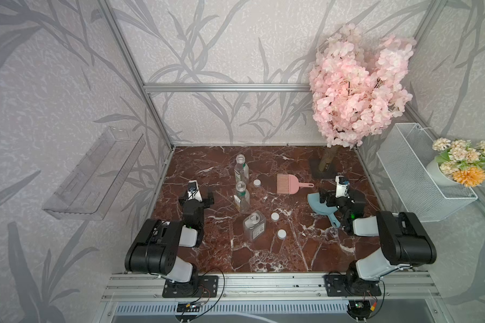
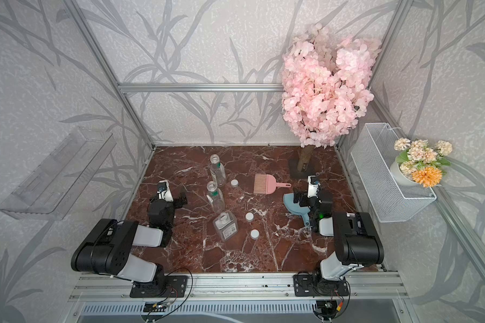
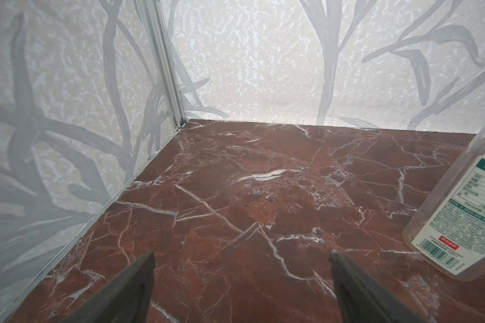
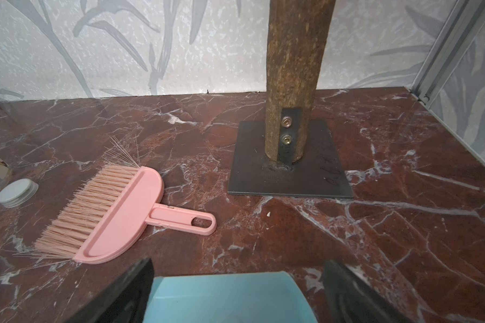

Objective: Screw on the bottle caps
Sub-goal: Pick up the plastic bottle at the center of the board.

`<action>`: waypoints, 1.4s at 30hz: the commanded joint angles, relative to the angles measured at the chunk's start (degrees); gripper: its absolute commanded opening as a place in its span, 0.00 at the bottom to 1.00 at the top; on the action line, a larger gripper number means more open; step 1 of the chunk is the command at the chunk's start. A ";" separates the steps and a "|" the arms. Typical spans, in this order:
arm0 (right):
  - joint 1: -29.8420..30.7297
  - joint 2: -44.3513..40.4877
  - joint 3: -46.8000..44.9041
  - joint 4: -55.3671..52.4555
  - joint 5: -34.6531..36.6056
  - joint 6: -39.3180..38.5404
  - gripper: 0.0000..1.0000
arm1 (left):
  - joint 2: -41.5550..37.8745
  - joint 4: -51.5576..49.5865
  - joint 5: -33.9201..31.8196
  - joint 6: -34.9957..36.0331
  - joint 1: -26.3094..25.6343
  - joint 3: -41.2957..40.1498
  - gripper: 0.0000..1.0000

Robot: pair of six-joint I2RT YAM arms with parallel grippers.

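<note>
Three open clear bottles stand in a row near the middle of the marble top. They are a far round bottle (image 1: 241,167) (image 2: 217,169), a middle round bottle (image 1: 243,197) (image 2: 215,196) and a near squarer bottle (image 1: 254,225) (image 2: 225,225). Just right of them lie three white bottle caps (image 1: 257,183) (image 1: 275,216) (image 1: 281,234). My left gripper (image 1: 196,196) (image 3: 242,254) is open and empty, left of the row. A labelled round bottle (image 3: 459,212) stands off to its side. My right gripper (image 1: 330,197) (image 4: 238,263) is open over a blue dustpan, with one cap (image 4: 17,191) ahead.
A pink brush (image 1: 291,183) (image 4: 118,215) lies right of the far cap. The blue dustpan (image 1: 318,205) (image 4: 221,296) lies under my right gripper. A pink blossom tree (image 1: 356,92) stands on a dark base plate (image 4: 319,173) at the back right. Walls enclose three sides.
</note>
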 commanded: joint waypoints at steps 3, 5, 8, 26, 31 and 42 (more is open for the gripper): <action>-0.10 0.24 1.14 0.01 0.18 0.24 0.99 | 0.54 1.34 0.05 0.06 0.37 1.42 1.00; -0.10 0.26 1.06 -0.02 0.20 0.28 0.99 | 0.51 1.41 0.05 0.10 0.32 1.43 1.00; -0.10 0.23 1.09 0.00 0.20 0.24 0.99 | 0.54 1.41 0.00 0.05 0.30 1.43 1.00; -0.44 0.43 -0.83 3.94 0.63 0.88 0.99 | -6.54 -3.52 -6.21 -2.97 0.51 0.99 1.00; -0.63 -7.10 -4.59 4.57 -1.02 0.72 0.99 | -20.03 -19.71 -5.88 -5.38 0.57 4.17 1.00; 3.44 -33.13 6.56 -24.98 -19.14 5.07 0.99 | -33.74 -41.52 12.04 -27.95 0.57 10.80 1.00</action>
